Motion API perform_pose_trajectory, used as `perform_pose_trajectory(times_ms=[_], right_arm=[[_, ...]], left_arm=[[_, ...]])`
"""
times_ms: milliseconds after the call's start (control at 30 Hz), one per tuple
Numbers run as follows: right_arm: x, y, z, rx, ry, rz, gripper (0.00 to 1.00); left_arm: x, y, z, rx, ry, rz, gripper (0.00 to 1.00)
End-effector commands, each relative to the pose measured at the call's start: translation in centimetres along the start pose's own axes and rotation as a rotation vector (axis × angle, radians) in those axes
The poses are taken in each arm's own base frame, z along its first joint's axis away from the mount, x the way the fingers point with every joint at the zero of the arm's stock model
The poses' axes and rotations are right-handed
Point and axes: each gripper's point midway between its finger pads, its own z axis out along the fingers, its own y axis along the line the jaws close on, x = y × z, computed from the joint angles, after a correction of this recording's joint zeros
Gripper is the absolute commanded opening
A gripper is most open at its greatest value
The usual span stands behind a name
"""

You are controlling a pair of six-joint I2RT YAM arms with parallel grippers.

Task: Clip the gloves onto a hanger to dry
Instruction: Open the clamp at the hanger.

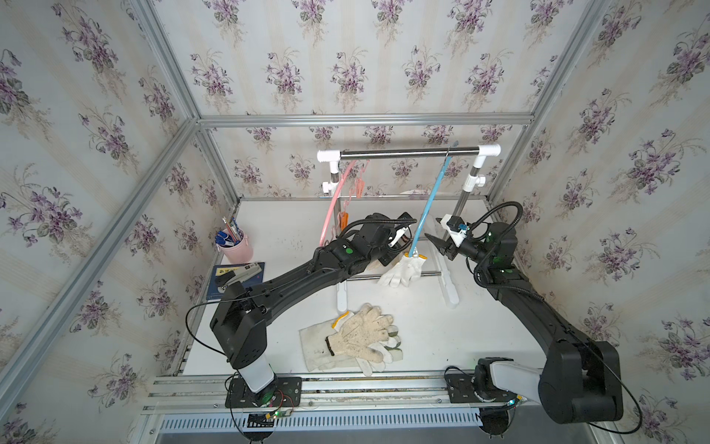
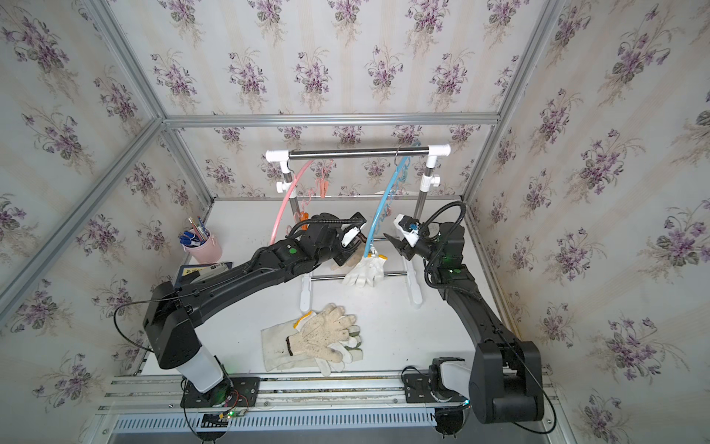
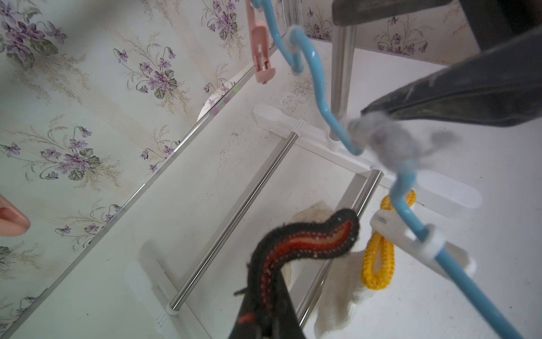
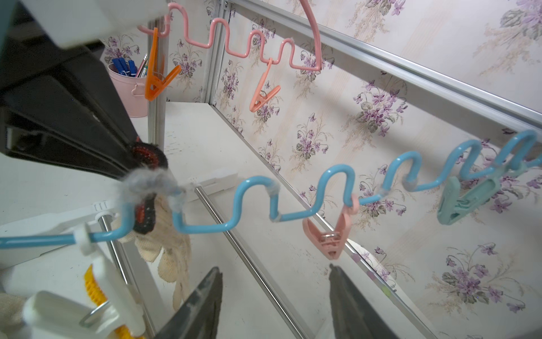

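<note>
Wavy wire hangers: 2 (pink hanger (image 4: pixel 236 55), blue hanger (image 4: pixel 337 170)). Plastic pegs: 5 (orange peg (image 4: pixel 154 79), salmon pegs x2 (image 4: pixel 264 95) (image 4: pixel 331 237), teal peg (image 4: pixel 466 202), white peg (image 4: pixel 105 278)). Gloves: white knitted glove (image 1: pixel 399 271), black-cuffed beige glove (image 4: pixel 173 252), 3+ in glove pile (image 1: pixel 357 338).

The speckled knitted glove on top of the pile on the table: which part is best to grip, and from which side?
Probably its black-edged cuff, pinched from above on the robot's left side. The glove lies flat with its finger end toward the right; the cuff is a firm free edge facing left.
</note>
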Motion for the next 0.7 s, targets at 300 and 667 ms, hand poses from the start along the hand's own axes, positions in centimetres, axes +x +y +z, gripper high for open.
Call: perform_pose_trajectory(times_ms=[300, 667], right_arm=[[0.7, -0.9, 1.9, -0.054, 0.0, -0.033, 0.59], [0.9, -1.9, 2.0, 0.005, 0.005, -0.058, 0.58]], left_arm=[[-1.1, 3.0, 0.5, -0.096, -0.074, 0.149, 0.0], [-1.7, 3.4, 1.5, -0.04, -0.101, 0.138, 0.0]])
